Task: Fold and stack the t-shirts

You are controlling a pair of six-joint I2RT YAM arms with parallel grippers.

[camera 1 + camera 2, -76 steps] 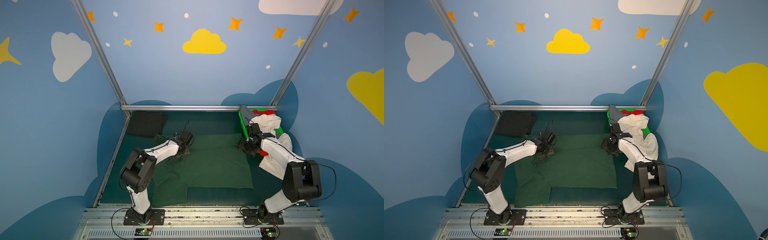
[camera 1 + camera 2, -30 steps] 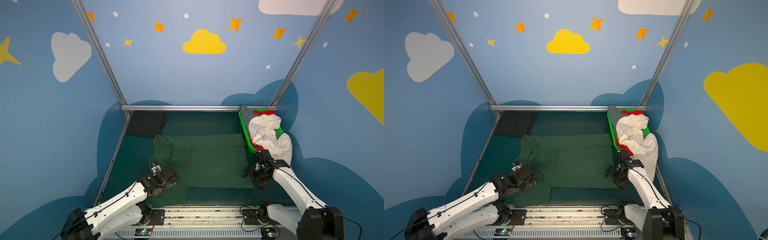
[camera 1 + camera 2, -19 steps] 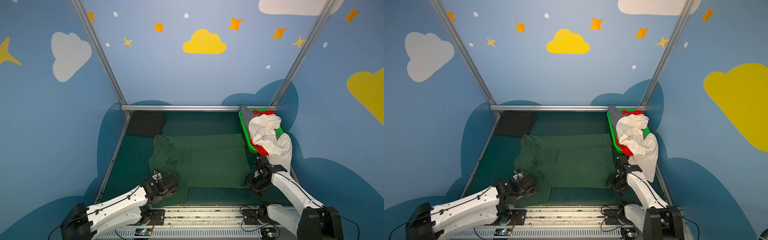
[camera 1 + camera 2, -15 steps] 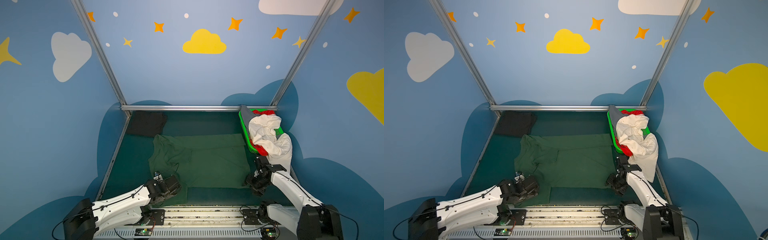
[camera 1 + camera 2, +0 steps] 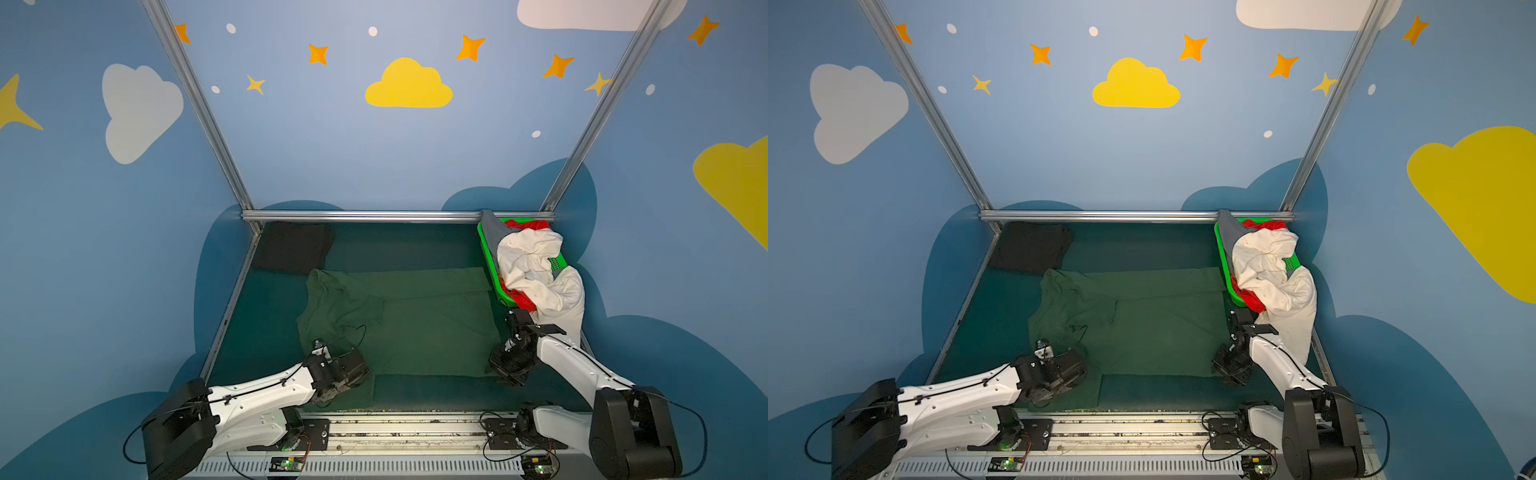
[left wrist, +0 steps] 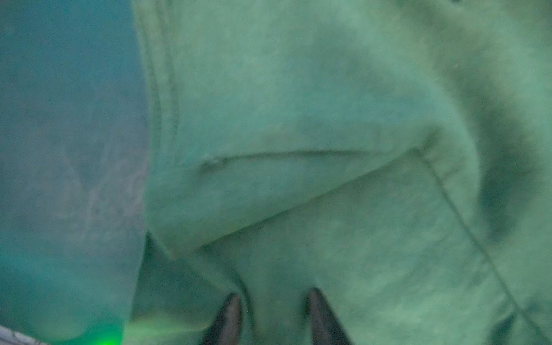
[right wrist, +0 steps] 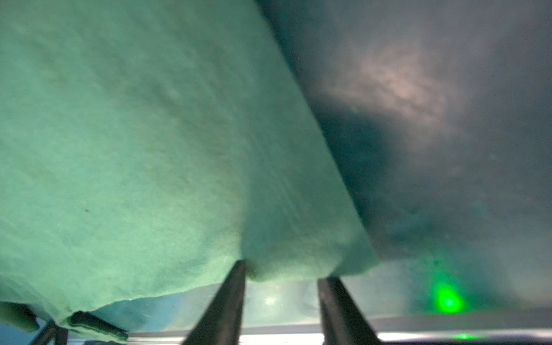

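The dark teal table mat (image 5: 399, 249) is seen in both top views across the lower middle of the frame, and its near edge is cut off by the arms' mounting rail. The dark green t-shirt (image 5: 419, 328) (image 5: 1142, 328) is spread flat on it at centre, with one sleeve folded in at the left; its colour is so near the mat's that the far hem is hard to trace. At the right of the frame a bright green mesh basket (image 5: 485, 259) is largely buried under a crumpled cream-white t-shirt (image 5: 536, 270), which spills over the basket's near end; only scraps of a red t-shirt (image 5: 519, 297) and a strip of a grey t-shirt (image 5: 490, 232) are shown. A folded black t-shirt (image 5: 291, 247) is laid in the far left corner of the mat, apart from the green one. The left gripper (image 6: 276, 313) is lowered on the shirt's lower left flap, and the right gripper (image 7: 282, 292) on its lower right corner; in the top views both sets of fingers are hidden by the gripper bodies. In the blurred left wrist view only the dark fingertips (image 6: 228, 316) are shown, set a little apart with green cloth between them. In the right wrist view the fingertips (image 7: 230, 292) are met by the shirt's corner, with mat visible in the gap. Whether cloth is pinched by either cannot be told.
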